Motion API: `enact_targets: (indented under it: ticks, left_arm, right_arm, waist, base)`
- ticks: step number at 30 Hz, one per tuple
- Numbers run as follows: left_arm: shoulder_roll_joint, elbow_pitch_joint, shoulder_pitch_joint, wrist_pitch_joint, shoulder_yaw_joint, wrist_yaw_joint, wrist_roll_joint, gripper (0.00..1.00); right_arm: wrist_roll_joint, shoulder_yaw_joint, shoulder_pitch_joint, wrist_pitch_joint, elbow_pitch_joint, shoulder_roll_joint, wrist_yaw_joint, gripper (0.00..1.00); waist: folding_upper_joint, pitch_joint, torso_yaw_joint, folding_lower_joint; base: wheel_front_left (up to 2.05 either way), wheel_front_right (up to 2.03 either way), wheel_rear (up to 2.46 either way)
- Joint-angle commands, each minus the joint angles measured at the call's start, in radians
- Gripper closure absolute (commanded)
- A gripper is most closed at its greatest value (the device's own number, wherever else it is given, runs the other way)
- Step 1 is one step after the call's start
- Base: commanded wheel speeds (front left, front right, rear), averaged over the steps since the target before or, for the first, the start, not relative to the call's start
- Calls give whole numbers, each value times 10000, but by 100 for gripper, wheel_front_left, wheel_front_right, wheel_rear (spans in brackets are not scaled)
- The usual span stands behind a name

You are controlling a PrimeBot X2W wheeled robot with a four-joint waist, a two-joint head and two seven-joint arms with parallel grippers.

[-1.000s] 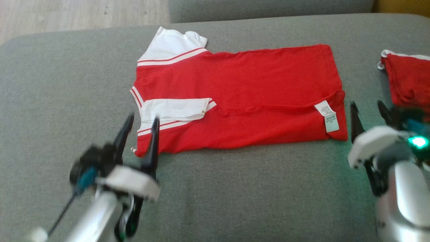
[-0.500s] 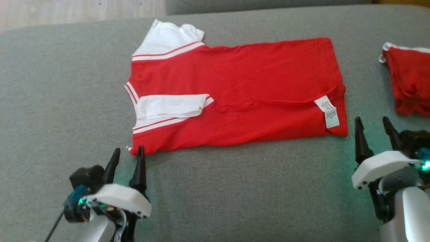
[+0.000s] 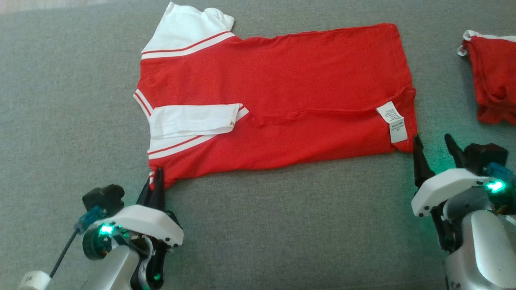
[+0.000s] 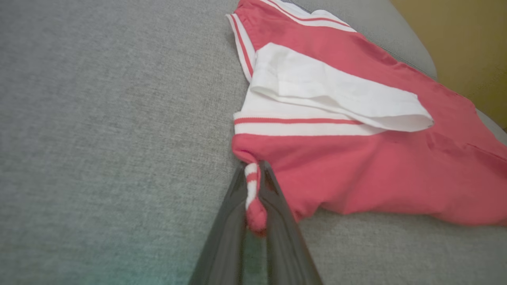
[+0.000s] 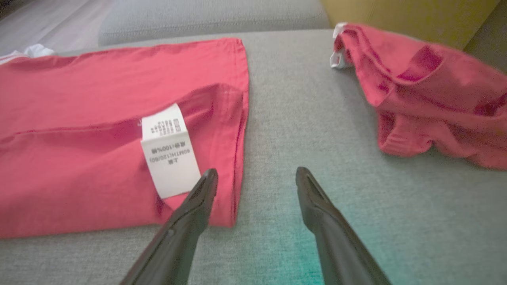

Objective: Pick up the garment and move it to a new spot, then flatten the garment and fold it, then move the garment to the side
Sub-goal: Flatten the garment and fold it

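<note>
The garment (image 3: 282,92) is a red shirt with white striped sleeves, lying partly folded on the grey cushion; it also shows as the garment (image 4: 356,166) and the garment (image 5: 99,130) in the wrist views. My left gripper (image 3: 155,181) is shut on its near left corner, and a striped bit of cloth is pinched between the left gripper (image 4: 253,186) fingers. My right gripper (image 3: 433,147) stands open at the near right corner. In the right wrist view, one finger of the right gripper (image 5: 255,176) lies over the hem near the white label (image 5: 168,152), the other over bare cushion.
A second red garment (image 3: 492,76) lies crumpled at the far right, also seen as the second garment (image 5: 427,91) beyond my right fingers. The grey cushion (image 3: 282,225) spreads wide in front. A yellow wall (image 4: 467,43) lies past the cushion's edge.
My left gripper has moved onto the shirt's near left corner and shut on it. The right gripper has come up to the near right corner, still open. The camera has tilted down.
</note>
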Motion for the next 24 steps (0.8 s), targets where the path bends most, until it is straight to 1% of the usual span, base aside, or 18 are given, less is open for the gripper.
enact_targets:
  ticks: [1, 2, 8, 9, 10, 11, 12, 13, 16, 19, 24]
  left_arm:
    - [114, -318, -322, -173, 293, -35, 51, 100]
    - [114, -318, -322, -173, 293, -35, 51, 100]
    - [212, -642, -473, -487, 311, -49, 249, 100]
    - [233, -698, -496, -533, 319, -44, 280, 100]
    - [253, -750, -514, -567, 328, -40, 303, 100]
    - [276, -797, -530, -605, 334, -35, 331, 100]
    - [305, -845, -547, -650, 345, -26, 365, 100]
    - [331, -898, -558, -687, 359, -16, 386, 100]
    - [427, -1100, -578, -782, 407, -7, 438, 100]
    - [584, -1386, -627, -860, 471, 19, 524, 100]
    - [909, -2177, -623, -881, 585, 116, 658, 100]
  right_arm:
    - [146, 278, -376, -10, 21, -56, -7, 0]
    - [146, 278, -376, -10, 21, -56, -7, 0]
    - [512, 696, -733, 272, 1140, -56, -7, 0]
    - [569, 756, -783, 304, 1299, -56, -7, 15]
    - [572, 787, -831, 331, 1443, -56, -7, 55]
    - [570, 793, -879, 326, 1558, -56, -7, 69]
    - [588, 787, -923, 309, 1655, -56, -7, 89]
    - [637, 777, -963, 286, 1729, -56, -7, 100]
    - [846, 658, -1056, 162, 1811, -56, -7, 100]
    - [1022, 433, -1118, 69, 1644, -56, -7, 100]
    - [890, -107, -961, 294, 720, -56, -7, 100]
  waist:
    - [-1, 39, 61, -1]
    - [-1, 39, 61, -1]
    - [-1, 83, 213, -1]
    - [-1, 84, 236, -1]
    - [-1, 78, 255, -1]
    - [-1, 64, 275, -1]
    - [-1, 46, 290, -1]
    - [-1, 20, 298, -1]
    - [-1, -104, 302, -1]
    - [-1, -287, 291, -1]
    - [-1, -713, 286, -1]
  base:
    - [0, 0, 0]
    - [0, 0, 0]
    - [0, 0, 0]
    - [0, 0, 0]
    - [0, 0, 0]
    - [0, 0, 0]
    - [0, 0, 0]
    - [0, 0, 0]
    - [0, 0, 0]
    - [0, 0, 0]
    - [0, 0, 0]
